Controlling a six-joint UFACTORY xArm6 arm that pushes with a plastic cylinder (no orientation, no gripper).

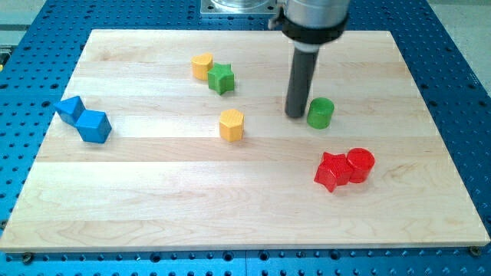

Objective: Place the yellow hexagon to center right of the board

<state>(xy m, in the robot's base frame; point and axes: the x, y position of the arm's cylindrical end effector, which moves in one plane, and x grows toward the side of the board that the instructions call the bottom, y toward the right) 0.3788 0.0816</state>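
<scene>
**Q:** Where is your tip, and does it hold anything?

**A:** My tip (295, 115) rests on the board (230, 207), right of centre. It is a plain dark rod with nothing to open or close, so it holds nothing. It stands just left of the green cylinder (321, 113), very near it; I cannot tell if they touch.

**Q:** Where is the yellow hexagon?

**A:** The yellow hexagon (231, 125) sits near the middle of the board, to the view's left of my tip, with bare wood between us. It is a small, squat, six-sided block, orange-yellow, standing flat and alone.

**Q:** What else is there?

**A:** A yellow heart (202, 67) touching a green star (221, 78) toward the view's top. Two blue blocks (84, 119) touch at the left edge. A red star (333, 170) and red cylinder (360, 165) touch at lower right.

**Q:** How should the push go?

**A:** I judge I am on the wrong side. I should circle round to the hexagon's left face, passing without nudging it, then push steadily rightward through its centre so it does not spin off. The green cylinder lies roughly in that path, and the red pair sits just below it, so I would steer between them or stop short.
</scene>
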